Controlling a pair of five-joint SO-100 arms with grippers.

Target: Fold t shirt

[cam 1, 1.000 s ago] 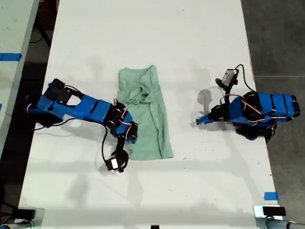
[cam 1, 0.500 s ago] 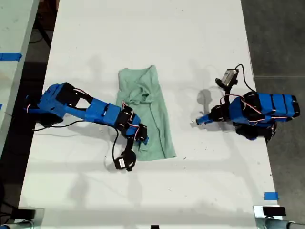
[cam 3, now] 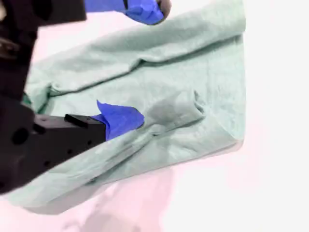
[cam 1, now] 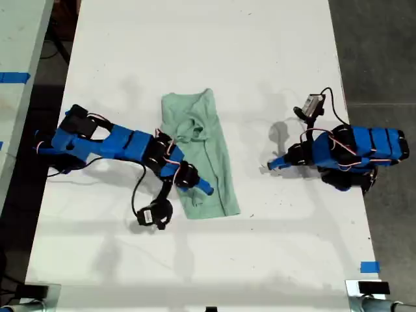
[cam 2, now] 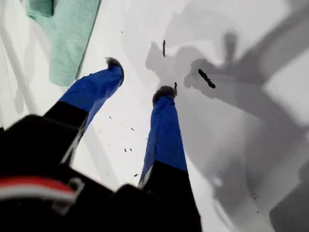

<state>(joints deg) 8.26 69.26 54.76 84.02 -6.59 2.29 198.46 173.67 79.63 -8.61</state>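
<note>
The t shirt lies flat on the white counter, near the middle of the exterior view: pale mint green, folded into a long narrow strip that runs from the far side toward the near side. Wrinkles and a bunched lump near the far, collar end; the near end is smoother, with its bottom edge square to the sides. My second tool is over the strip's near part, reaching in from the exterior view's left on a blue arm with black joints and a trailing black cable. In the second wrist view the second tool stands wide open, with one blue-taped fingertip hovering over the cloth beside a small raised pucker, and the other well above the fabric. Nothing is pinched between them. The t shirt fills most of that view, one corner and its hem visible against the counter. My first tool is well apart from the garment, toward the exterior view's right, low over bare counter with its arm folded back. In the first wrist view the first tool has its two blue fingers spread moderately, empty, tips close above the white surface; the shirt's edge shows at a distance beyond one fingertip.
</note>
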